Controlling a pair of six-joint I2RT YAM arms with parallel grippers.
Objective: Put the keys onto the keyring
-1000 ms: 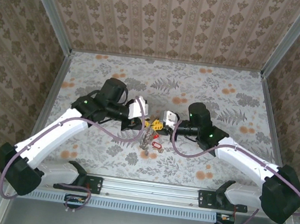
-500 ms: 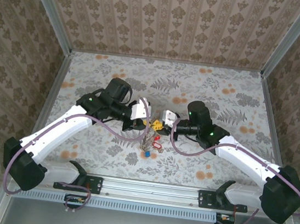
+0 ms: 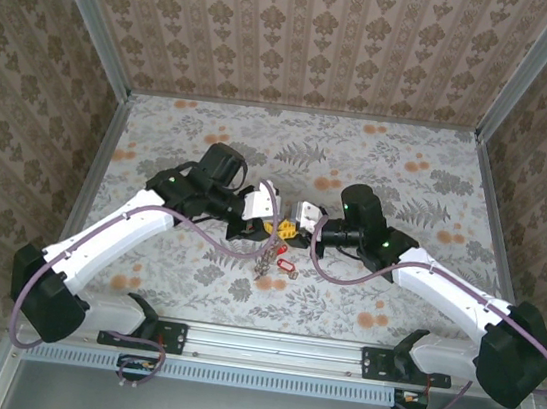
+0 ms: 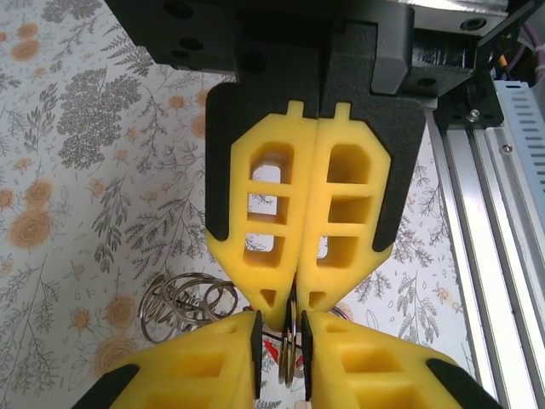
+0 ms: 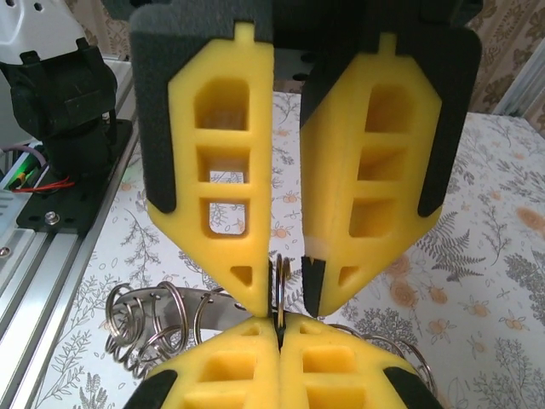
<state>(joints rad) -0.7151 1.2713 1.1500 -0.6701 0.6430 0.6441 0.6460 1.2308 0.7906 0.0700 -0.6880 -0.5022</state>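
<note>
The two grippers meet tip to tip over the table's middle. My left gripper [image 3: 267, 226] [image 4: 294, 300] is closing on the keyring [image 4: 292, 345] [image 5: 279, 285], a thin wire ring seen edge-on. My right gripper [image 3: 292, 231] [image 5: 285, 294] is nearly shut, pinching that ring between its fingers. The keys [image 3: 266, 259] hang in a bunch below the grippers, one with a red tag [image 3: 284, 264]. A cluster of small silver loops [image 4: 183, 302] [image 5: 149, 328] dangles to the left of the fingertips.
The floral tablecloth [image 3: 408, 182] is walled in by patterned panels on three sides. A metal rail [image 3: 275, 346] [image 4: 485, 196] with the arm bases runs along the near edge.
The left arm has moved only a little, its gripper still close to the right one. The hanging keys have shifted a little; a blue tag seen below them half a second ago is hidden.
</note>
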